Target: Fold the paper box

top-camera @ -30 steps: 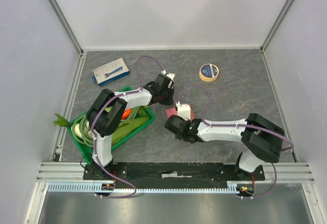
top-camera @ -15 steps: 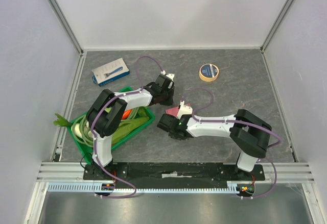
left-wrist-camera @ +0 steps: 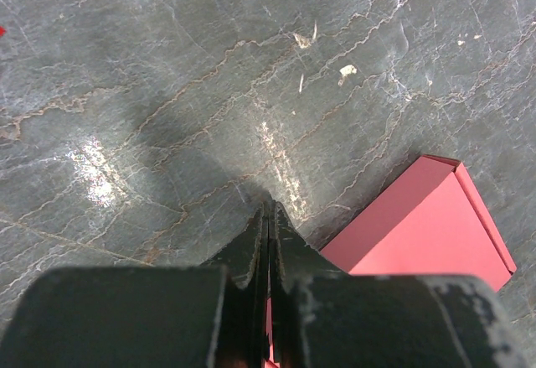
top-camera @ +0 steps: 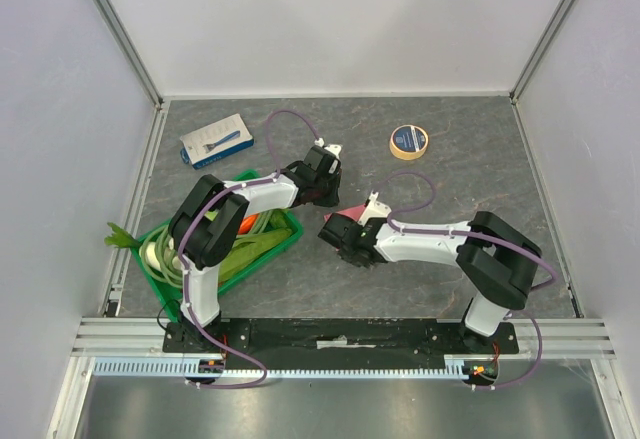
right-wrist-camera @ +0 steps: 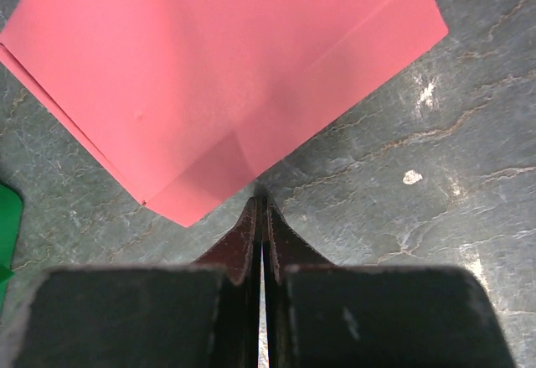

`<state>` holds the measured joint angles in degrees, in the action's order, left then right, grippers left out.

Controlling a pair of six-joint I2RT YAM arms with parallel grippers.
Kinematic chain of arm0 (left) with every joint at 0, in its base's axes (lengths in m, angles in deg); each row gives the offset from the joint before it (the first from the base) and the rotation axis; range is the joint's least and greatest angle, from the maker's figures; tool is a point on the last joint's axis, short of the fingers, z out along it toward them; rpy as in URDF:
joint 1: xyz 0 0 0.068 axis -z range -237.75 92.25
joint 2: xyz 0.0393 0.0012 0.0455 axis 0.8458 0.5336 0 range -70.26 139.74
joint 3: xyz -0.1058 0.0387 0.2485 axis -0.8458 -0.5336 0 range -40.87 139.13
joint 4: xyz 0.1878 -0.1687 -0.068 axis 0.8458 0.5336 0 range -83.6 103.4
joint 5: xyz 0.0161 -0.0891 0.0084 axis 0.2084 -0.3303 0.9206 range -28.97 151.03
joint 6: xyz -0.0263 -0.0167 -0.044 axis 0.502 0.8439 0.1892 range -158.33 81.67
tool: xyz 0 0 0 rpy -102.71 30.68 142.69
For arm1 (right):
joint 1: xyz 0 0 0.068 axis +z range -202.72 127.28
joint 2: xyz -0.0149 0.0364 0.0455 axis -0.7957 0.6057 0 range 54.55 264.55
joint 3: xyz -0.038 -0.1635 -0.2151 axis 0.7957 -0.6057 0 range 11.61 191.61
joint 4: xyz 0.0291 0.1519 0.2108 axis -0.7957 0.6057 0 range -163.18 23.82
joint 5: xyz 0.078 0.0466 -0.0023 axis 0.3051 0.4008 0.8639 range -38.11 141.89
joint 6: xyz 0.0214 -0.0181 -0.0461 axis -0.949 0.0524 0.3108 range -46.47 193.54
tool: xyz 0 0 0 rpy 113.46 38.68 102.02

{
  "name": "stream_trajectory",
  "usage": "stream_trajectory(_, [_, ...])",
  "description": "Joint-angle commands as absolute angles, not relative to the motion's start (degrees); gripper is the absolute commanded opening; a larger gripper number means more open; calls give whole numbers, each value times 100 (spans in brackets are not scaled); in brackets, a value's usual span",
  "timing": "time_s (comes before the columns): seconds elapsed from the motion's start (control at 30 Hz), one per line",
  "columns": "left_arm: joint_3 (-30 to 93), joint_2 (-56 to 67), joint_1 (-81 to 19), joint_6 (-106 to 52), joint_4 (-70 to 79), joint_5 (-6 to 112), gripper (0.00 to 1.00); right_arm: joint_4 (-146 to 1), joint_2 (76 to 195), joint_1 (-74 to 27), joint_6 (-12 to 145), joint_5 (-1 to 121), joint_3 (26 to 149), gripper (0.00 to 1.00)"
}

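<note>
The left claw (left-wrist-camera: 268,210) is clenched, fingers pressed flat together with nothing between their tips, pointing down at bare grey counter (left-wrist-camera: 167,75). The right claw (right-wrist-camera: 261,194) is clenched as well and holds nothing. Its tips sit right at the near edge of the box (right-wrist-camera: 226,75), though whether they touch the card cannot be told.

The box is pink and lies flat on the counter, with faint creases across its face. In the left wrist view it lies just beside the left claw, with a folded flap at one end. From above, it lies between the two claws and is mostly hidden under the right wrist.

Left of it is a green crate (top-camera: 290,236) under the left arm. A blue-and-white package (top-camera: 215,141) and a tape roll (top-camera: 408,141) lie well apart, near the back of the counter.
</note>
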<state>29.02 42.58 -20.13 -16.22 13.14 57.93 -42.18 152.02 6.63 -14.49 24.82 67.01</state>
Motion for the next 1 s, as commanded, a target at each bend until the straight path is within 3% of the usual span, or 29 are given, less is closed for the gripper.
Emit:
stream_trajectory(0.0, [2690,4348,-1987,-1618,1915,5900,2,-4250,15193,608,-1638,2315,6549,0])
stream_trajectory(0.23, [2602,4313,-1943,-1644,2020,5567,2,-4690,15694,432,-1857,2606,6812,0])
stream_trajectory(0.43, [2198,4251,-1917,-1855,1941,4216,2,-5252,16081,-16,-2077,2772,6743,0])
stream_trajectory(0.77, [1846,4207,-1768,-1855,1915,4011,2,-6024,16063,-139,-2358,2500,6189,0])
stream_trajectory(0.97, [1547,3996,-1364,-1697,1827,3879,2,-6823,16047,-192,-2402,1737,5873,0])
